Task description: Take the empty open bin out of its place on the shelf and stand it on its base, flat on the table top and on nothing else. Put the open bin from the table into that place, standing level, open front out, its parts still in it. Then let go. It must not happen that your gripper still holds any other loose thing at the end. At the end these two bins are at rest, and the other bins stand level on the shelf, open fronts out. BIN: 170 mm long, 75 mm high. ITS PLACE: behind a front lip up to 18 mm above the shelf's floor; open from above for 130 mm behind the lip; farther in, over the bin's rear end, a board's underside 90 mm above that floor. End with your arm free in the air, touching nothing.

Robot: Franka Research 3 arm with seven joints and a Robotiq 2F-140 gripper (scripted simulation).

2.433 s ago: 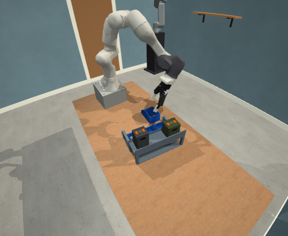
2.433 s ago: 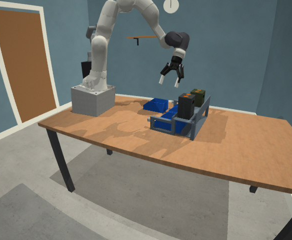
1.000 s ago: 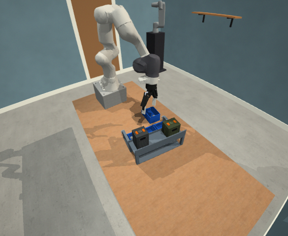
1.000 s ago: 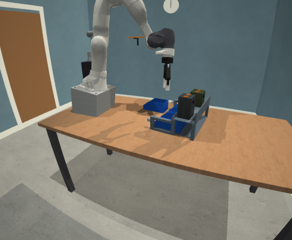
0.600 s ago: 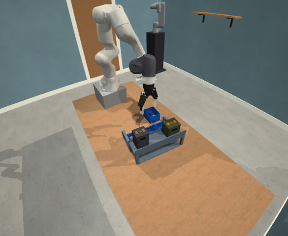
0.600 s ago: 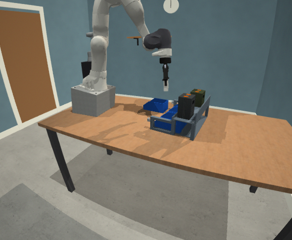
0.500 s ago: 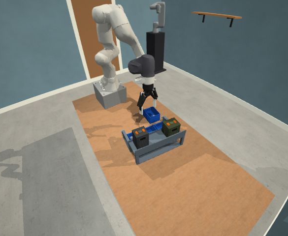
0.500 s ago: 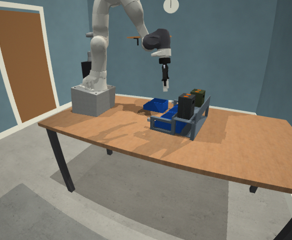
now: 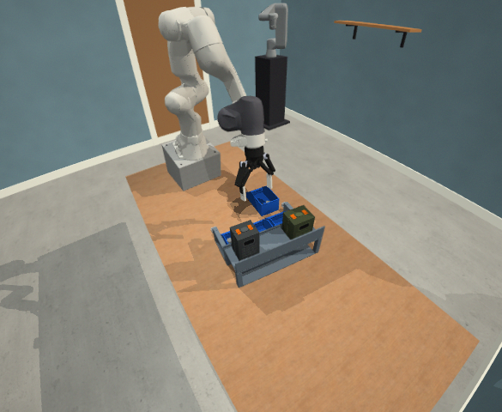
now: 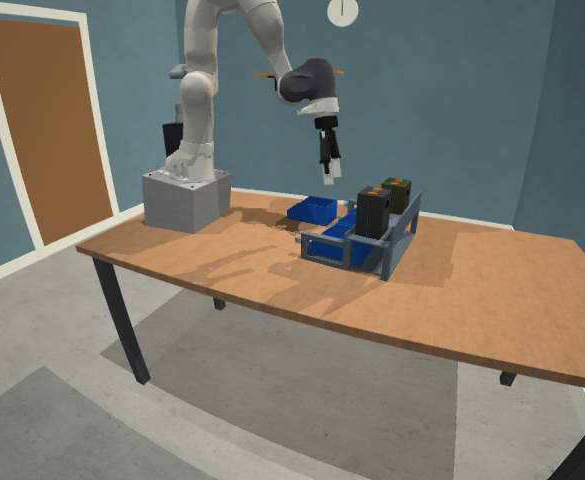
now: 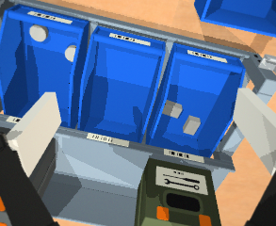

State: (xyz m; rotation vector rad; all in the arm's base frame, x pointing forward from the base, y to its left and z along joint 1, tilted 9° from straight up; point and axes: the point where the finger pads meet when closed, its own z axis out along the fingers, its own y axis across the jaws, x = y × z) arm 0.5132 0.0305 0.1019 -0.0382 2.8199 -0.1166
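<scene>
The empty open bin is blue and sits in the middle place of the grey shelf, between two other blue bins. The left bin holds round grey parts; the right bin holds two blocky grey parts. The table's blue bin stands beyond the shelf's front, with something pale inside in the top view. My gripper is wide open and empty, well above the bins. In the wrist view its fingers lie left and right of the empty bin.
A dark grey case and an olive green case stand on the shelf's upper board, behind the bins. A pale fitting sticks out at the shelf's front right corner in the wrist view.
</scene>
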